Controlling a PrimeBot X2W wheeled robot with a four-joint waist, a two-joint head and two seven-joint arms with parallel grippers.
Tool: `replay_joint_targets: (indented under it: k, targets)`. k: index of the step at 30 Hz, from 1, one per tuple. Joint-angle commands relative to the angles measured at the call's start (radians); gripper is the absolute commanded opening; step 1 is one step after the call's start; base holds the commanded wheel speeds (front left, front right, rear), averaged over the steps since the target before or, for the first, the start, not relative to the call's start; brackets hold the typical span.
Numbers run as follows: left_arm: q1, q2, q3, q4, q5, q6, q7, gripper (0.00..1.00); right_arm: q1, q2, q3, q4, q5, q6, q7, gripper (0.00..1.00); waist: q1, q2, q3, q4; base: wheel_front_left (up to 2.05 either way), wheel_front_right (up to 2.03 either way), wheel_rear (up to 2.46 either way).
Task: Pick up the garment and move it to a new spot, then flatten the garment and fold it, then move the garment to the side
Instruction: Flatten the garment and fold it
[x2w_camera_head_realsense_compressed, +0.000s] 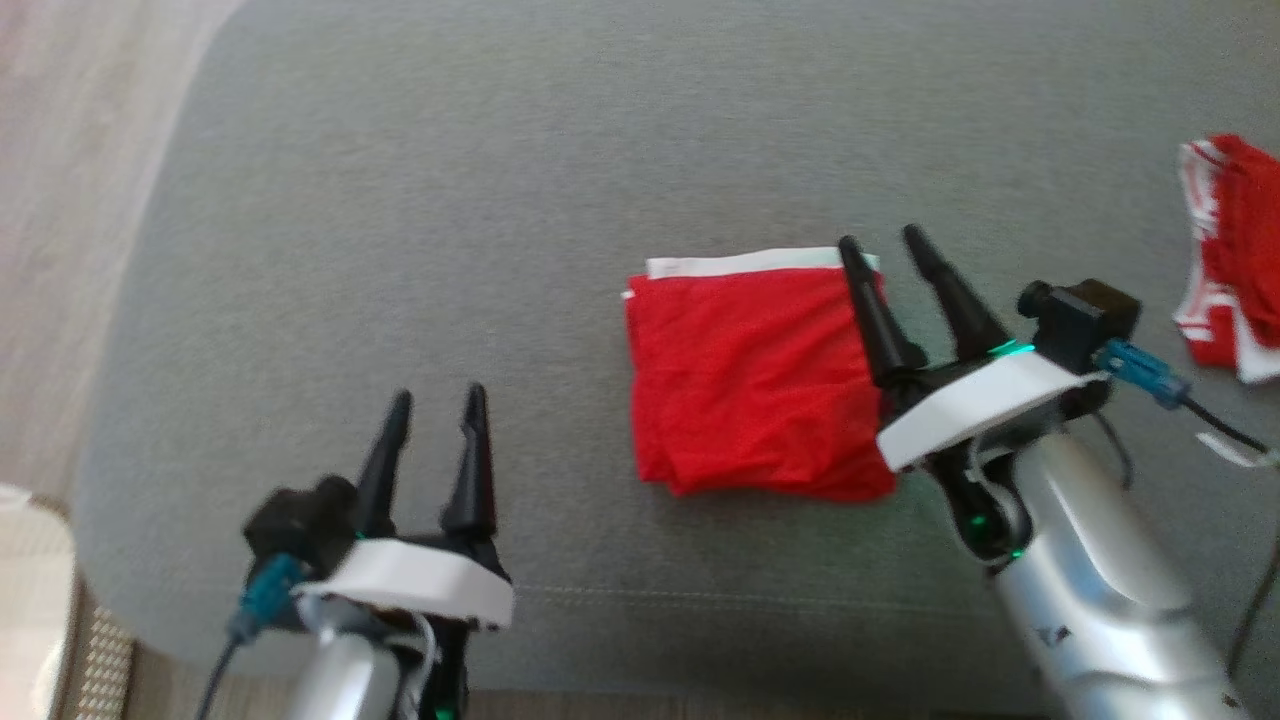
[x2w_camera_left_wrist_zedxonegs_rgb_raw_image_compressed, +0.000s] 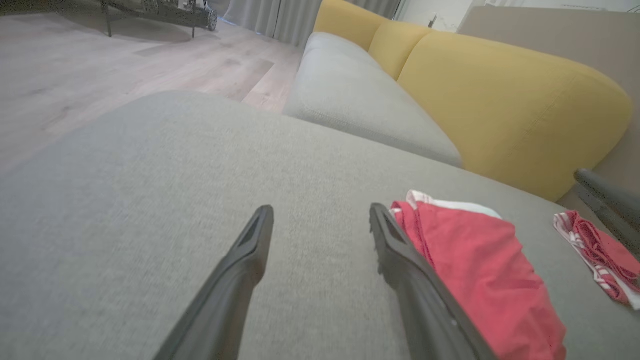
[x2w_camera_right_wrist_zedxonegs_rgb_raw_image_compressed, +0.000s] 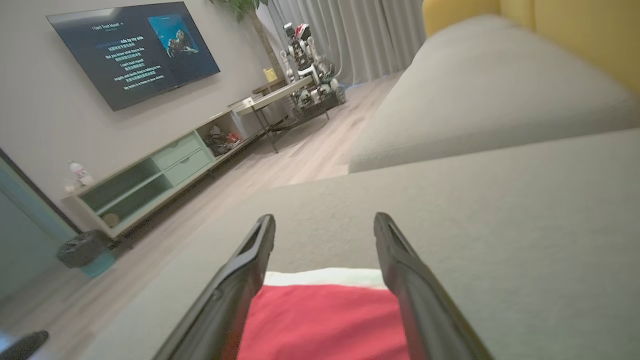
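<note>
The garment (x2w_camera_head_realsense_compressed: 755, 375) is a red cloth with a white band, folded into a rough square on the grey cushion (x2w_camera_head_realsense_compressed: 500, 200). My right gripper (x2w_camera_head_realsense_compressed: 885, 240) hovers open at its right edge, one finger over the cloth, nothing held. In the right wrist view the garment (x2w_camera_right_wrist_zedxonegs_rgb_raw_image_compressed: 325, 320) lies between and below the open fingers (x2w_camera_right_wrist_zedxonegs_rgb_raw_image_compressed: 400, 260). My left gripper (x2w_camera_head_realsense_compressed: 435, 398) stands open over bare cushion to the garment's left. From the left wrist view, the garment (x2w_camera_left_wrist_zedxonegs_rgb_raw_image_compressed: 480, 270) lies just right of my left gripper (x2w_camera_left_wrist_zedxonegs_rgb_raw_image_compressed: 320, 215).
A second red and white cloth (x2w_camera_head_realsense_compressed: 1235, 260) lies at the cushion's right side. The cushion's front edge (x2w_camera_head_realsense_compressed: 600, 640) runs near my arms, with wooden floor (x2w_camera_head_realsense_compressed: 70, 200) on the left. Yellow backrests (x2w_camera_left_wrist_zedxonegs_rgb_raw_image_compressed: 500, 100) rise behind. A TV cabinet (x2w_camera_right_wrist_zedxonegs_rgb_raw_image_compressed: 150, 175) stands across the room.
</note>
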Motion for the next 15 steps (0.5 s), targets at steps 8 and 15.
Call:
replay_joint_targets:
  k: [8,15]
  targets:
    - [-0.08,0.001,0.113,-0.062,0.05,-0.008,-0.012,1.0,0.103,-0.039,-0.117,-0.236,-0.34,0.0,-0.009,1.0,0.0,0.0,-0.009,-0.104,0.0,0.0,0.0]
    - [-0.069,0.001,0.152,-0.072,0.082,-0.015,-0.012,1.0,0.224,-0.003,-0.235,-0.42,-0.506,0.0,-0.009,1.0,0.0,0.0,-0.012,-0.149,0.0,0.0,0.0]
